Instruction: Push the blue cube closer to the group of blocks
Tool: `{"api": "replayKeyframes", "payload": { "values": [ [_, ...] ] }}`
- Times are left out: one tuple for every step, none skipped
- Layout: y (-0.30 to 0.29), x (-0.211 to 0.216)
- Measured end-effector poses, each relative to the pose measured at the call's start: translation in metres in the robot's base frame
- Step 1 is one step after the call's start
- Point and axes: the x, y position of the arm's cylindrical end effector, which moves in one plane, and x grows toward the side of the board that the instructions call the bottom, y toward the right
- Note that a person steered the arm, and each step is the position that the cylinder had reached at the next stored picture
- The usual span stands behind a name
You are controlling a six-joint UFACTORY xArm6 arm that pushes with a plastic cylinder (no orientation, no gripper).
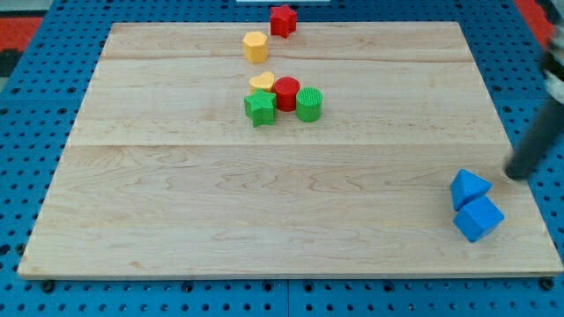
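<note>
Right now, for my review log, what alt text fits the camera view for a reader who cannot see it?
My tip sits near the board's right edge, just up-right of a blue triangular block touching the blue cube. Far off near the view's top centre cluster a green star, red cylinder, green cylinder and yellow heart.

Wooden board (264,211) on blue pegboard (26,132) | top edge: red star (283,19), yellow hexagon (256,46) | centre cluster: yellow heart (262,82), red cylinder (287,92), green star (260,109), green cylinder (309,104) | lower right: blue triangle (469,187) touching blue cube (478,218)
</note>
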Motion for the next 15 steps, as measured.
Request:
{"api": "replayKeyframes", "payload": {
  "values": [
    [-0.024,0.059],
    [-0.064,0.044],
    [-0.108,0.001],
    [-0.126,-0.042],
    [-0.163,-0.042],
    [-0.15,0.013],
    [-0.208,-0.005],
    [-0.258,-0.071],
    [-0.264,-0.061],
    [-0.253,-0.023],
    [-0.221,-0.065],
    [-0.191,-0.107],
    [-0.197,-0.089],
    [-0.197,-0.064],
    [-0.149,-0.079]
  ]
}}
